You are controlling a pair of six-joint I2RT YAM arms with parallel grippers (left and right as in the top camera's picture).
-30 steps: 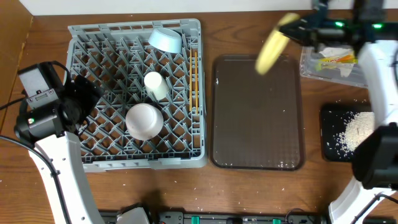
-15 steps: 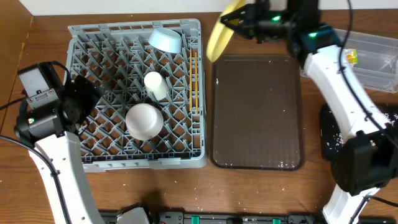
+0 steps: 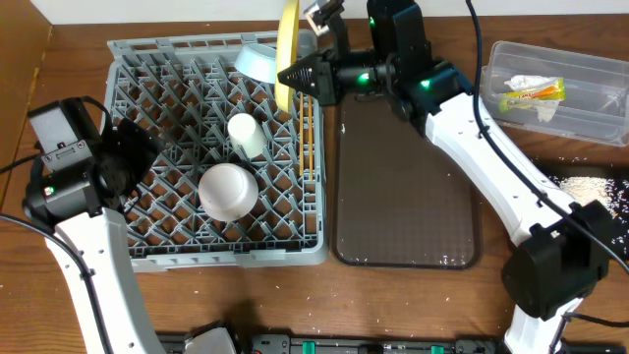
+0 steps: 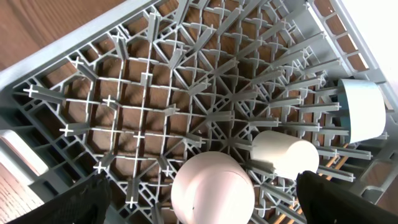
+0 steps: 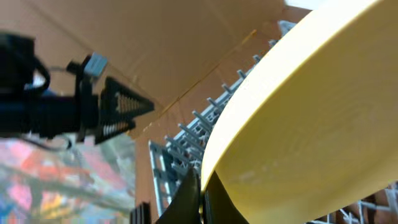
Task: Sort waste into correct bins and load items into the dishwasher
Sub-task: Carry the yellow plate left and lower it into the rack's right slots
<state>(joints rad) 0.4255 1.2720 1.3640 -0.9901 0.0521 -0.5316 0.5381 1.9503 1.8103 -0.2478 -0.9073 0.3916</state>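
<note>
Overhead, the light is bright and even and falls from above, so shadows under the rack (image 3: 211, 44) are short and soft. The brown tray (image 3: 408, 187) has a dull sheen, with pinpoint glints along its 6 o'clock edge. The clear tub (image 3: 600, 108) at 2 o'clock shows pale glare, and a white strip at 12 o'clock is blown out.

In the left wrist view the lattice is sharp, but its bars bow toward the frame edges. The bowl (image 4: 211, 190) and cup (image 4: 283, 155) are nearly washed out and the 1 o'clock corner is burnt white. The left end effector (image 4: 205, 208) shows only black silhouetted fingers (image 4: 81, 202) at 5 and 7 o'clock.

In the right wrist view the plate (image 5: 311, 124) is too close and soft, and the 8 o'clock background is a coloured smear.
</note>
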